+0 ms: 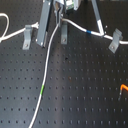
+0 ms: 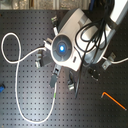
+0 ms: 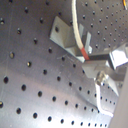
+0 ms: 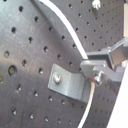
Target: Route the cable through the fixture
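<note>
Even bright light, all views soft/low-res, glare on breadboard [image 3: 30, 75] in wrist views.

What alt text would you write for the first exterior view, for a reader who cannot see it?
A robot hand hangs over the middle of three grey clip fixtures near the top of a black perforated board. A thin white cable with a green band runs from the first exterior view's bottom edge up to that clip. An orange tool lies at the first exterior view's right edge.

Desk: black perforated metal desk [image 1: 75, 95] carries everything.
Fixtures: three grey metal bracket fixtures [image 1: 64, 34] stand in a row across its far part in the first exterior view.
Cable: long thin white cable [image 1: 46, 70] runs from the middle fixture toward the near edge.
Tool: orange L-shaped hex key [image 1: 123, 89] lies at the first exterior view's right.
</note>
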